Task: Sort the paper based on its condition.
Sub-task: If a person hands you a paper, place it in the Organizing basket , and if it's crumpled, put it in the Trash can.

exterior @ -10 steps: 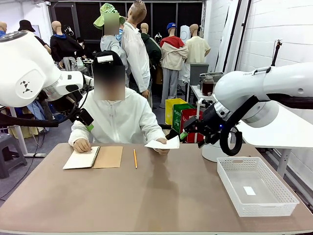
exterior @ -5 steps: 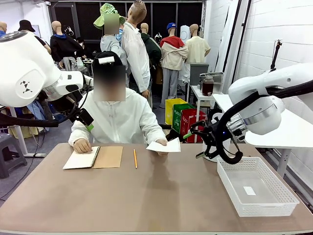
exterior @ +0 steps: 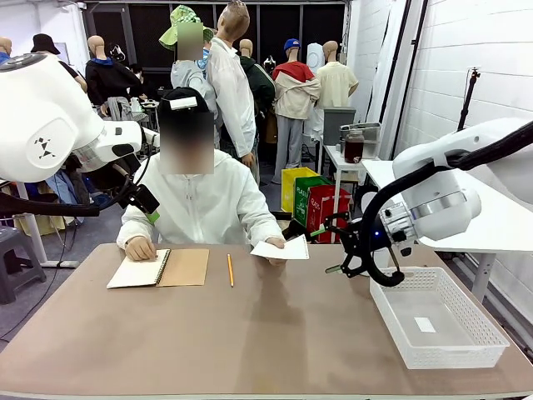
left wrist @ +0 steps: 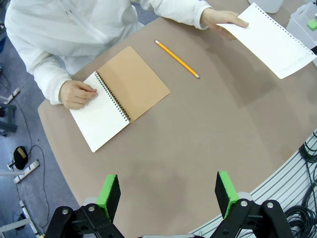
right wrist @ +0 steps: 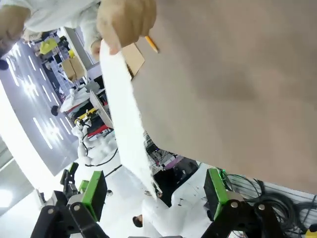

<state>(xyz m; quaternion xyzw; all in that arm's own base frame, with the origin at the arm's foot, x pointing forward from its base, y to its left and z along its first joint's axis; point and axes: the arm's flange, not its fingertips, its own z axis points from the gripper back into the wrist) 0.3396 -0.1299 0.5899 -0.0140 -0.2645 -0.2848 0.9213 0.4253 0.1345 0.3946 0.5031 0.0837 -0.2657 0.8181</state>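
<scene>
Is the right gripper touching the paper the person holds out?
Apart. The right wrist view shows the paper reaching in between the jaws of the open right gripper, with a gap on each side.

A robotics lab is shown: a white left arm [exterior: 50, 117] and a right arm [exterior: 441, 196] are placed at 1 brown tabletop [exterior: 275, 333], a painted block wall [exterior: 491, 58] is seen beside it, and loose black cables [left wrist: 303, 214] are left on the floor.
</scene>
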